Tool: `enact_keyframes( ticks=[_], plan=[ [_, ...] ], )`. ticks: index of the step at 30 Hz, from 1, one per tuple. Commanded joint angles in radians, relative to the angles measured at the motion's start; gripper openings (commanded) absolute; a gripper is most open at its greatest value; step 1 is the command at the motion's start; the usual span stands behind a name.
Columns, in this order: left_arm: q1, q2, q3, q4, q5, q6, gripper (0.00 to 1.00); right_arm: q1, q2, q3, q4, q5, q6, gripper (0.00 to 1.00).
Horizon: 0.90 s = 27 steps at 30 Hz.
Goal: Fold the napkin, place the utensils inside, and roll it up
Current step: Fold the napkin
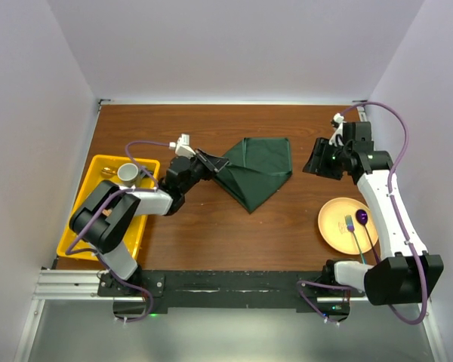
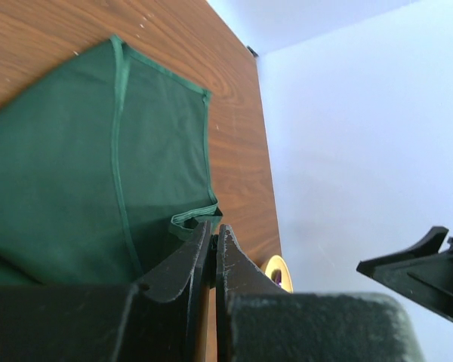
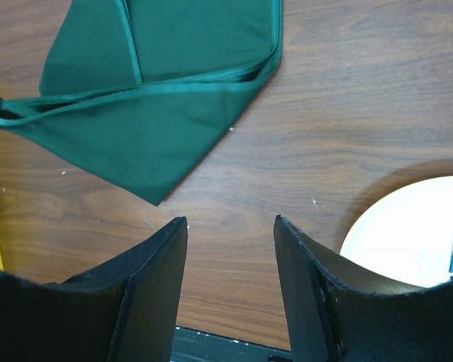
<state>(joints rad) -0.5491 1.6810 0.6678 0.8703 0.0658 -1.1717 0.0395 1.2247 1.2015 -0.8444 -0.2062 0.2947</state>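
Seen from above, a yellow tray (image 1: 94, 177) sits at 9 o'clock from the green napkin (image 1: 258, 170). A white cup (image 1: 127, 173) stands in the far end of the tray. A small brown thing (image 1: 107, 172) lies just beside the cup, but it is too small to tell what it is.

A round tan plate (image 1: 332, 219) sits at 4 o'clock from the napkin, well apart from it. The utensils (image 1: 361, 218) lie on the plate, side by side. One has a purple end and one has a grey-green end, and their thin handles point to the near edge of the table (image 1: 211, 226).

The napkin lies in the middle of the table, partly folded over itself.

The left gripper (image 1: 214, 161) is at the napkin's 9 o'clock corner. Its left wrist camera shows the fingers (image 2: 183, 260) pinched together on the green hem, so it grips that corner. The corner is pulled out to a point towards the tray.

The right gripper (image 1: 315, 160) is at 3 o'clock from the napkin, near it but not touching. Its fingers (image 3: 155, 264) are part open over bare wood, with nothing between them
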Motion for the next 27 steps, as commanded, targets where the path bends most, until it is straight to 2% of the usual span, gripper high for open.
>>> enact_keyframes(
  ticks=[1,7,27],
  plan=[
    [0.029,-0.014,0.000,0.027,-0.024,-0.014,0.00,0.019,0.009,0.001,0.036,-0.019,0.012,0.53],
    [0.064,-0.010,-0.011,0.027,-0.014,0.003,0.00,0.059,0.029,0.000,0.041,0.001,0.021,0.53],
    [0.135,0.143,0.042,0.000,0.072,0.102,0.00,0.215,0.157,-0.042,0.149,0.014,0.084,0.52]
  ],
)
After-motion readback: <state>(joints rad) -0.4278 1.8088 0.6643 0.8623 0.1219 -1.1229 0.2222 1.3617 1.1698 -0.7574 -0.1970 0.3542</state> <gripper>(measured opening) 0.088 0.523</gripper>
